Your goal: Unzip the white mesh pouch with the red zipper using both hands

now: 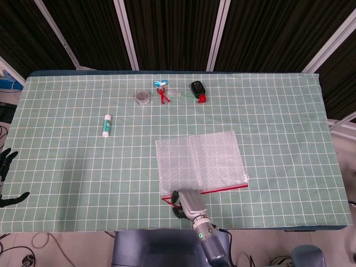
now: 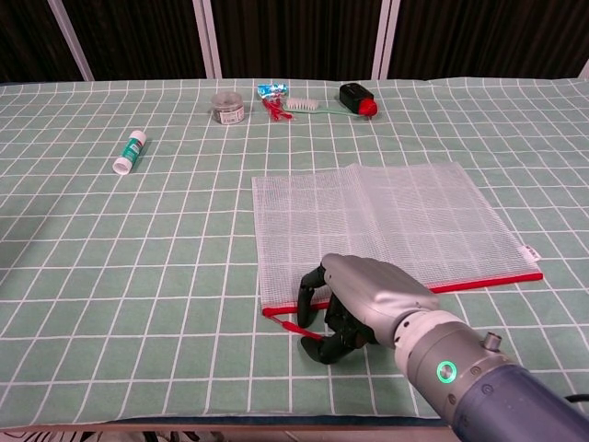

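The white mesh pouch [image 1: 199,161] [image 2: 386,226] lies flat in the near middle of the table, its red zipper [image 2: 479,282] running along the near edge. My right hand [image 1: 188,202] [image 2: 363,302] sits at the pouch's near left corner, fingers curled in, pinching the red zipper pull [image 2: 296,325] that sticks out left of it. In the head view my left hand [image 1: 5,178] hangs off the table's left side, fingers spread, holding nothing. It does not appear in the chest view.
A glue stick [image 1: 107,124] [image 2: 130,151] lies at the left. At the far middle stand a small round tin [image 2: 226,107], red scissors [image 2: 272,108], a brush [image 2: 304,105] and a black object with a red cap [image 2: 357,98]. The table's near edge [image 2: 184,425] is close to my right hand.
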Robot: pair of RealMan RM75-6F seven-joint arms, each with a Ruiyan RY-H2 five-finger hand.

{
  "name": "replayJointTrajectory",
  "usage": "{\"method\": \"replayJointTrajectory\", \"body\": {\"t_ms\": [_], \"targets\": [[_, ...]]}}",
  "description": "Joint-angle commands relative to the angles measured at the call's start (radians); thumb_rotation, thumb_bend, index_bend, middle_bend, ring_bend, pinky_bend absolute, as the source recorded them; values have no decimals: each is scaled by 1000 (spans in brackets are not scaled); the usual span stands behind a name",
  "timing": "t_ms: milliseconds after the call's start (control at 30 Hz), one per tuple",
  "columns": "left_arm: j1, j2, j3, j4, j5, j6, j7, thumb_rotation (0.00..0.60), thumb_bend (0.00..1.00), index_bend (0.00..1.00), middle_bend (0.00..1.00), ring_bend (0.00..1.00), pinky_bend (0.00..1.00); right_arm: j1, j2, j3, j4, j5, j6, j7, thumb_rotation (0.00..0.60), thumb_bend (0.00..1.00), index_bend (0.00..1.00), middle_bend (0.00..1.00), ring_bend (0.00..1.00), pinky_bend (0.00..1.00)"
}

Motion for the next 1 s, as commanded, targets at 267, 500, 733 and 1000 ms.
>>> {"method": "replayJointTrajectory", "body": {"t_ms": [267, 500, 733, 1000], "targets": [[0, 0, 0, -2, -3, -1, 2, 600, 0, 0, 0, 0, 0, -5, 1, -1, 8, -3, -6, 7, 600, 457, 525, 1000, 1000, 1000], [-1, 0, -1, -3, -5, -2, 4, 600, 0, 0, 0, 0, 0, -7, 1, 1, 11, -4, -11, 14, 600, 533, 566, 1000, 1000, 1000], [-1, 0, -1, -5, -6, -2, 6, 600, 0, 0, 0, 0, 0, -10, 6, -1, 16, -5, -15, 19, 600, 566, 585, 1000, 1000, 1000], [0, -2, -3, -7, -12, 0, 18, 600, 0, 0, 0, 0, 0, -10, 24, 8, -14, -24, -8, 19, 600, 566, 606, 1000, 1000, 1000]]}}
